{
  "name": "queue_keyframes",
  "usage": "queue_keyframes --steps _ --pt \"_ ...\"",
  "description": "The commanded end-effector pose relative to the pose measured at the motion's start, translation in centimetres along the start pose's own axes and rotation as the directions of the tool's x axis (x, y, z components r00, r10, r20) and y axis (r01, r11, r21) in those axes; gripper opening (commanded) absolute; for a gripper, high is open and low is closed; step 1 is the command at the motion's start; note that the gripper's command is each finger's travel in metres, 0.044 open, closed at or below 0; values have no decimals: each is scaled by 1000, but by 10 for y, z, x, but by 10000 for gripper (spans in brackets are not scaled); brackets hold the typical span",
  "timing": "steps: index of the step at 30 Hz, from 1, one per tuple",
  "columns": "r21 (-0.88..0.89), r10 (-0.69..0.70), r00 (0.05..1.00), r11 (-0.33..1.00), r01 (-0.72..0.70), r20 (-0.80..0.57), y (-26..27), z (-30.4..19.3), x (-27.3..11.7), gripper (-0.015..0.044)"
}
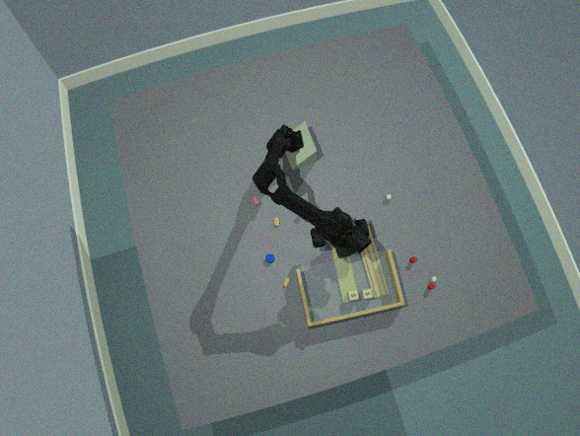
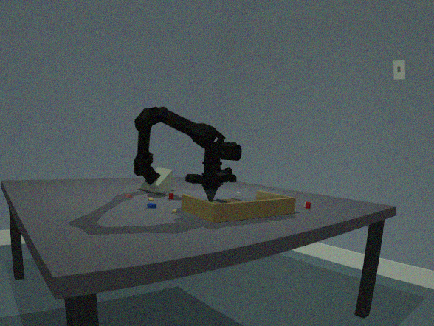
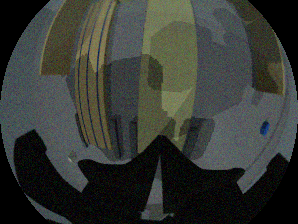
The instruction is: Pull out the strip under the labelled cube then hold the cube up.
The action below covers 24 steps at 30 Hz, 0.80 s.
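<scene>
A wide yellow-green strip lies in the three-sided wooden frame. Several narrow tan strips lie side by side near one side wall. One pale cube with a dark mark sits at the far end of the wide strip. A second marked cube is beside it, towards the narrow strips; what it rests on is unclear. The marks are too small to read. My gripper is shut and empty, pointing down over the wide strip near the frame's open side.
A blue piece, two small yellow blocks and a pink block lie outside the frame on one side. Red pieces and white cubes lie on the other. A pale wedge is beside the arm's base.
</scene>
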<state>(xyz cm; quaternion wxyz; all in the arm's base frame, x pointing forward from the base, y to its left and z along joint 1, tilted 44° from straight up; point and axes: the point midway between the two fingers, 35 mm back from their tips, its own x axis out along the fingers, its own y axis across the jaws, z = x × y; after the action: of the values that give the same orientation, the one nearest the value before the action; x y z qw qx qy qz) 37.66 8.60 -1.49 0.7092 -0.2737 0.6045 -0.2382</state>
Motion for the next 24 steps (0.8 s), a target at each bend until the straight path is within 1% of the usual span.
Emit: queue_keyframes --steps 1,24 --pt "1 -2 1000 1000 2 -1 -1 0 3 0" --pt "0 -2 1000 1000 2 -2 0 -34 4 0"
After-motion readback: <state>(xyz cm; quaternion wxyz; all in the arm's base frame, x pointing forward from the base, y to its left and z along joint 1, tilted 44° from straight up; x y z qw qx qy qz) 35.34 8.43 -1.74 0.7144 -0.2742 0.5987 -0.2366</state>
